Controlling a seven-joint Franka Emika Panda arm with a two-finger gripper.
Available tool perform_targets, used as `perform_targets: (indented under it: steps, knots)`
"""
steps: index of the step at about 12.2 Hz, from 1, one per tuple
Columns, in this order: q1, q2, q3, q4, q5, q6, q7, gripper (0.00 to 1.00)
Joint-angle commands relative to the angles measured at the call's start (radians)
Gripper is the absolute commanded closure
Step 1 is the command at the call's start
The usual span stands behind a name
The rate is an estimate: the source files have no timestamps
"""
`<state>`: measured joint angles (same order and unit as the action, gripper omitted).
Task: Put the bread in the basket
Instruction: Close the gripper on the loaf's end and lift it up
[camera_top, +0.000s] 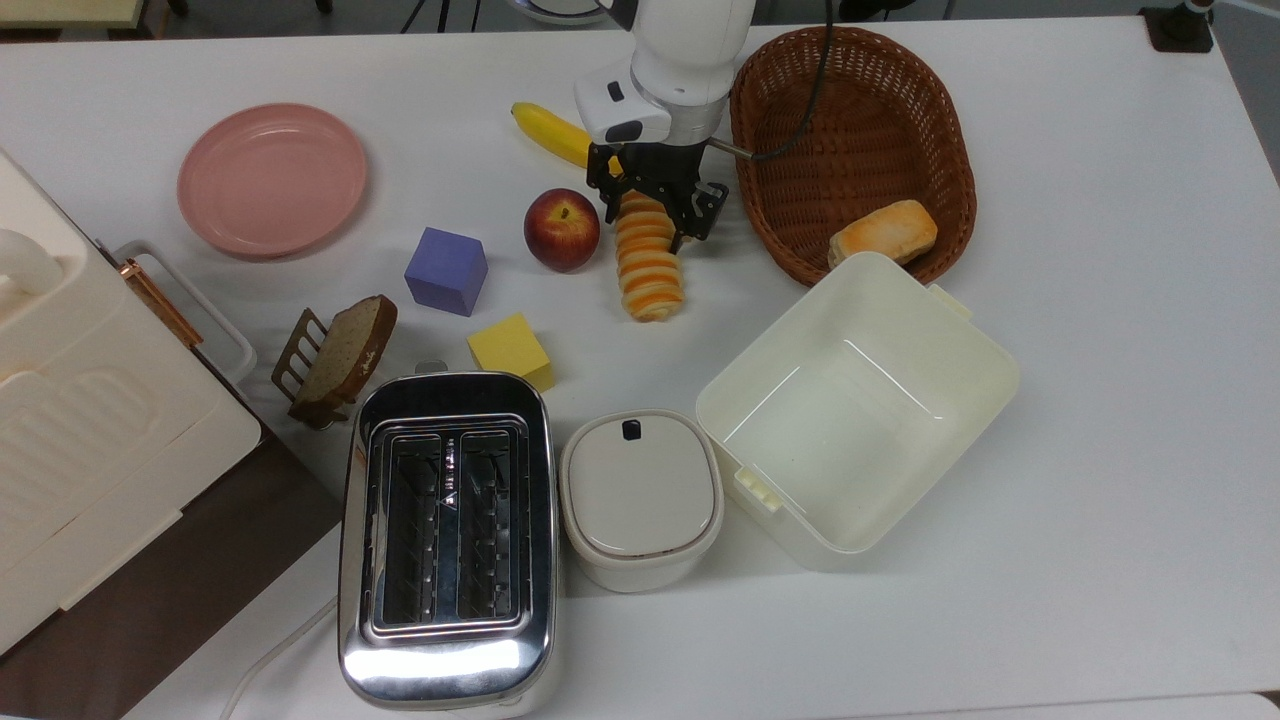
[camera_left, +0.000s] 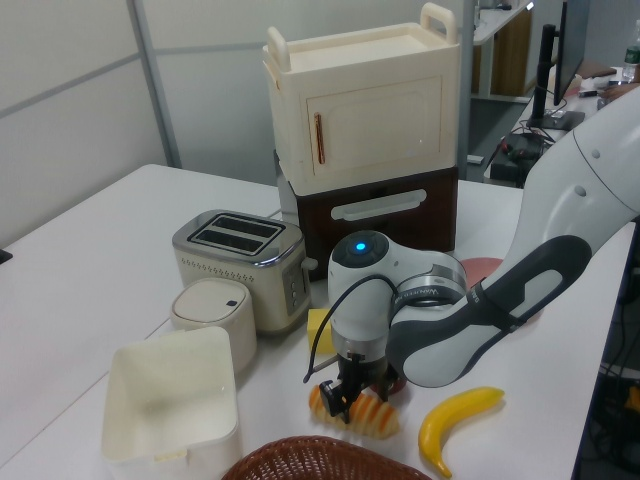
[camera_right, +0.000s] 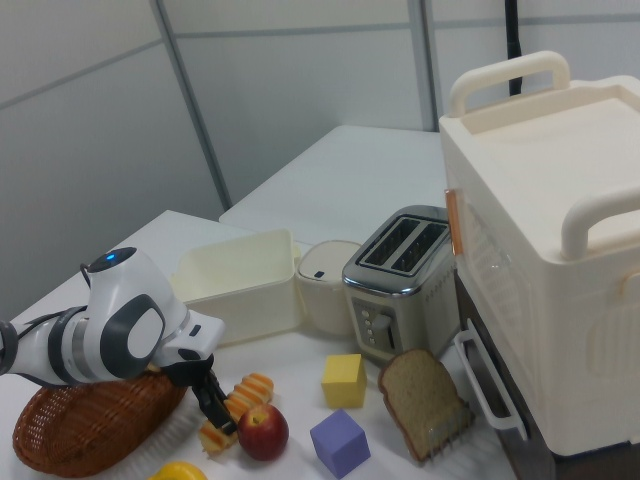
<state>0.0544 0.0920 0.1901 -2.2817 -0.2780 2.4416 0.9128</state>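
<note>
The bread (camera_top: 650, 265), a long ridged roll striped orange and cream, lies on the white table between the apple and the basket (camera_top: 880, 130). The basket is a reddish-brown oval of woven wicker at the top view's upper right. My gripper (camera_top: 650, 203) points down over the bread's far end, one finger on each side. The bread's near end rests on the table. In the left view my gripper (camera_left: 342, 393) straddles the bread (camera_left: 365, 412) just behind the basket's rim (camera_left: 310, 462). In the right view my gripper (camera_right: 215, 408) straddles the bread (camera_right: 243, 397) beside the basket (camera_right: 90, 420).
A small golden bun (camera_top: 882, 232) lies in the basket's near end. A cream box (camera_top: 960, 350) stands open just below the basket. A banana (camera_top: 550, 130), an apple (camera_top: 561, 228), purple (camera_top: 446, 270) and yellow (camera_top: 510, 350) cubes, a toaster (camera_top: 445, 530) and a pink plate (camera_top: 272, 178) lie to the top view's left.
</note>
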Motion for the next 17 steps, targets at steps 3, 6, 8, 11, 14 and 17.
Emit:
perform_targets:
  steps: [3, 6, 8, 11, 14, 17]
  knots:
    - [0.001, 0.009, -0.004, 0.004, -0.046, 0.01, 0.021, 0.77]
    - [0.002, 0.003, -0.004, 0.005, -0.049, 0.005, 0.026, 0.77]
    - [0.008, -0.027, -0.003, 0.008, -0.049, -0.004, 0.037, 0.77]
    - [0.019, -0.067, 0.002, 0.1, -0.044, -0.164, 0.055, 0.77]
    - [0.042, -0.113, 0.023, 0.14, -0.043, -0.24, 0.046, 0.77]
    - [0.108, -0.172, 0.038, 0.182, -0.015, -0.399, 0.041, 0.77]
